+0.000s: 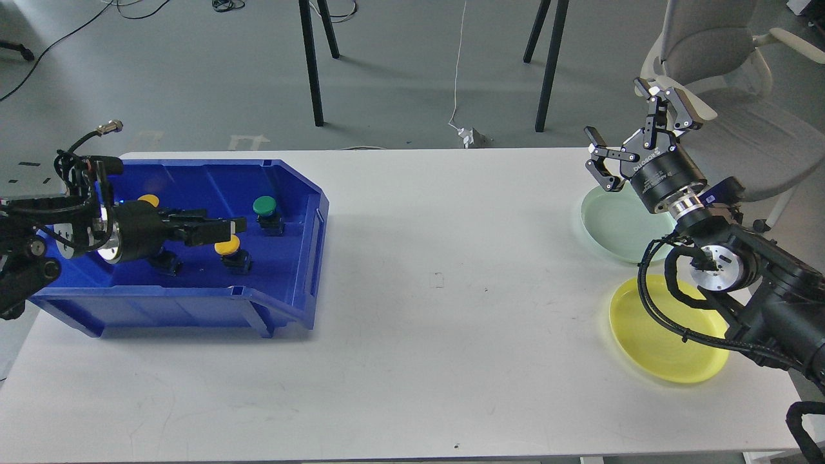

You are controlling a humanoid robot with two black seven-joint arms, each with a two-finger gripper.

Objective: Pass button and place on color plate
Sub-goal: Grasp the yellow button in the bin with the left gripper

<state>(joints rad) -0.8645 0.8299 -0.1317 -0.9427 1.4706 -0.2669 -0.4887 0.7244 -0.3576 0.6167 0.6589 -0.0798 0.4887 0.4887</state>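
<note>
Reaching into the blue bin point(303, 258) from the left, my left gripper point(235, 227) hangs just above a yellow button point(227, 245). Its fingers lie close together, seen nearly side-on; I cannot tell whether they are parted or closed, and nothing shows held between them. The yellow button stands upright on its dark base on the bin floor. A green button point(264, 206) stands beyond it, nearer the bin's far wall, apart from the gripper. Another yellow button point(149, 200) shows partly behind my left arm, toward the bin's far left.

My right gripper point(635, 129) is raised over the far right corner of the surface point(412, 309), fingers spread wide and holding nothing. White lettering runs along its black body, too small and tilted for me to read with certainty.

Below that gripper a pale green plate point(609, 222) lies on the surface, partly hidden by my right arm. A yellow plate point(657, 348) lies just nearer me, its right side covered by the arm and its cables. Both plates are bare where I can see them, and well apart from the bin.
</note>
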